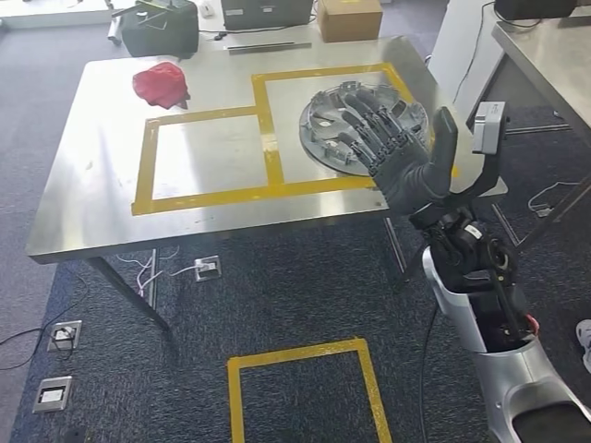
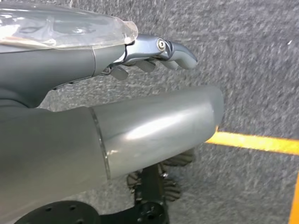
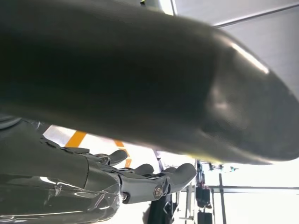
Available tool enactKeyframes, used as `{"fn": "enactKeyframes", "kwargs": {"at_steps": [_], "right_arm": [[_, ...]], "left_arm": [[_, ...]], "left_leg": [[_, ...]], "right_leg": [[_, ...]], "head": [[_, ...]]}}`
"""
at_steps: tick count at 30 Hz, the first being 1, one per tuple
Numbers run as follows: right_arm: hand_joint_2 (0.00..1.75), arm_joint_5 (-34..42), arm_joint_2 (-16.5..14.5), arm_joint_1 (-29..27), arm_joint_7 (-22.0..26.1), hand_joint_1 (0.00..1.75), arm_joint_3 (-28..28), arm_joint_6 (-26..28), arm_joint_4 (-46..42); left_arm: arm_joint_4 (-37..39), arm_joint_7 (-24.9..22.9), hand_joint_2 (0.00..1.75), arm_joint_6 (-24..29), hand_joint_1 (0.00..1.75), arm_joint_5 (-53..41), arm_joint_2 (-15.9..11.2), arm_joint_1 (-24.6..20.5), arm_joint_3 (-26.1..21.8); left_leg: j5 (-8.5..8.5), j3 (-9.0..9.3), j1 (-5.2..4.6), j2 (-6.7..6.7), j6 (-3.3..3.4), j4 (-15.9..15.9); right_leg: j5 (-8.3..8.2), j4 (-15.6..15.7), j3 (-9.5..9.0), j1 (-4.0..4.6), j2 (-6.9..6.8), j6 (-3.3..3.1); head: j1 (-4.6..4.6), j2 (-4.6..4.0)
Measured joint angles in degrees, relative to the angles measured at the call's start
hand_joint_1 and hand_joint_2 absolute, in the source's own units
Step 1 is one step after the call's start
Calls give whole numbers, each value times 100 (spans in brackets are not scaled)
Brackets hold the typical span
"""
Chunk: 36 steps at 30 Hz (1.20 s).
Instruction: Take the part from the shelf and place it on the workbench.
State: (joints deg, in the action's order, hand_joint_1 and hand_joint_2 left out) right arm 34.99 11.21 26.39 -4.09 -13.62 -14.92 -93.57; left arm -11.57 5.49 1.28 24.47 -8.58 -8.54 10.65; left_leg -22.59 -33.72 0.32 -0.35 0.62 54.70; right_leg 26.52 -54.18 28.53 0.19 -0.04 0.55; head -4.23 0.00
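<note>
The part (image 1: 328, 125), a round grey metal disc with cut-outs, lies flat on the steel workbench (image 1: 104, 185) inside the right-hand yellow taped rectangle. My right hand (image 1: 407, 157) hovers over the disc's near right side, by the bench's front corner. Its fingers are spread and it holds nothing. Its dark fingers (image 3: 148, 182) and thick thumb appear in the right wrist view, with nothing between them. My left hand (image 2: 105, 121) hangs over the grey carpet with its fingers (image 2: 159, 49) stretched out and nothing in it.
A red cloth (image 1: 162, 85) lies on the bench's far left. A cardboard box (image 1: 350, 18) and a black bag (image 1: 160, 28) stand behind the bench. A second table (image 1: 550, 55) is at the right. A yellow taped square (image 1: 307, 355) and floor sockets (image 1: 64, 335) mark the carpet.
</note>
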Motion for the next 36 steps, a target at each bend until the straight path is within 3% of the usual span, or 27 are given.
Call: {"fn": "enactKeyframes", "kwargs": {"at_steps": [2,3,4,6,8,9,10,12,13,14,17,19,22,23,24,25,28,29,32,33,34,36], "right_arm": [[0,-1,0,3,-1,0,2,-2,5],[0,-1,0,7,-1,0,2,-4,7],[0,-1,0,10,-2,0,2,-5,7],[0,-1,0,8,-8,0,1,-14,14],[0,-3,0,-2,-16,0,-1,-32,34],[0,-5,0,-7,-16,0,-2,-42,45],[0,-7,0,-10,-11,0,-3,-53,56],[0,-11,0,-5,12,0,-3,-72,66],[0,-14,0,5,24,0,-2,-78,71],[0,-17,0,19,34,0,0,-82,77],[0,-31,3,42,43,0,6,-82,97],[0,-34,8,47,42,0,14,-78,106],[0,-34,10,40,37,0,20,-74,127],[0,-34,10,33,35,0,20,-73,138],[0,-34,11,29,33,0,20,-73,148],[0,-34,11,30,33,0,20,-72,155],[0,-38,11,51,34,0,25,-61,161],[0,-39,11,57,34,0,31,-56,162],[0,-41,11,62,33,0,52,-44,166],[0,-41,11,66,32,0,55,-42,166],[0,-41,11,69,33,0,55,-40,166],[0,-43,11,67,32,0,54,-39,168]], "left_arm": [[1,0,0,1,0,1,-3,11,1],[1,0,0,1,0,1,-6,11,1],[1,0,0,1,0,3,-11,9,2],[1,0,0,1,0,7,-16,16,1],[1,0,0,-1,0,9,-15,34,1],[2,0,0,-1,0,11,-15,41,1],[2,0,0,-2,0,13,-17,43,1],[3,0,0,-7,0,14,-26,31,1],[2,1,0,-10,0,14,-28,24,1],[2,1,0,-15,0,13,-29,23,1],[3,2,0,-19,0,8,-26,30,1],[3,2,0,-19,0,6,-24,22,1],[3,2,0,-19,0,4,-21,21,1],[3,2,0,-19,0,3,-18,22,1],[3,2,0,-19,0,3,-15,24,2],[3,2,0,-19,0,2,-12,26,2],[3,1,0,-19,0,-9,-6,23,1],[3,1,0,-19,0,-13,-4,20,1],[7,1,0,-19,0,-23,-5,22,1],[9,2,0,-19,0,-24,-6,26,1],[11,2,0,-19,0,-25,-8,28,1],[17,2,0,-19,0,-25,-10,30,1]], "left_leg": [[-11,-33,-2,5,-70,23],[-110,-82,-1,6,-101,132],[-283,-181,2,5,-130,364],[-746,-506,18,6,-179,1150],[-978,-719,29,6,-213,1733],[-929,-658,36,7,-219,1700],[-785,-471,44,7,-219,1419],[-461,60,53,6,-191,532],[-363,237,49,2,-160,203],[-321,320,41,-2,-127,30],[-257,284,25,0,-7,-11],[-190,243,37,13,84,-36],[-102,135,34,27,139,-37],[-71,92,31,29,138,-34],[-43,52,30,28,132,-29],[-17,19,29,27,122,-24],[45,-39,21,21,62,-9],[74,-51,19,20,29,-11],[172,-78,20,17,-83,-39],[125,-110,21,15,-117,0],[-18,-180,20,13,-146,145],[-530,-440,28,12,-187,799]], "right_leg": [[-61,39,22,-27,-3,-54],[-99,61,38,-44,-12,-90],[-140,82,61,-61,-23,-123],[-201,82,145,-62,-40,-159],[-259,74,237,-61,-43,-162],[-285,67,276,-62,-41,-155],[-307,59,307,-63,-39,-145],[-337,28,354,-52,-33,-107],[-351,12,374,-41,-31,-82],[-366,0,391,-31,-29,-53],[-392,-13,426,-41,-23,49],[-132,-286,534,-62,-16,112],[603,-1453,918,-77,-14,175],[719,-1728,976,-77,-14,183],[716,-1782,923,-77,-14,183],[606,-1581,748,-77,-14,176],[189,-312,-53,-60,-7,111],[131,-59,-189,-44,-1,82],[45,79,-190,-21,3,-11],[-1,101,-166,-33,-5,-50],[-55,123,-127,-49,-14,-95],[-161,141,-21,-60,-30,-154]], "head": [[11,0],[38,0],[77,0],[159,0],[219,0],[241,0],[260,0],[292,0],[291,0],[280,0],[246,0],[221,0],[133,0],[114,0],[94,0],[71,0],[11,0],[8,0],[13,0],[22,0],[52,0],[143,0]]}}
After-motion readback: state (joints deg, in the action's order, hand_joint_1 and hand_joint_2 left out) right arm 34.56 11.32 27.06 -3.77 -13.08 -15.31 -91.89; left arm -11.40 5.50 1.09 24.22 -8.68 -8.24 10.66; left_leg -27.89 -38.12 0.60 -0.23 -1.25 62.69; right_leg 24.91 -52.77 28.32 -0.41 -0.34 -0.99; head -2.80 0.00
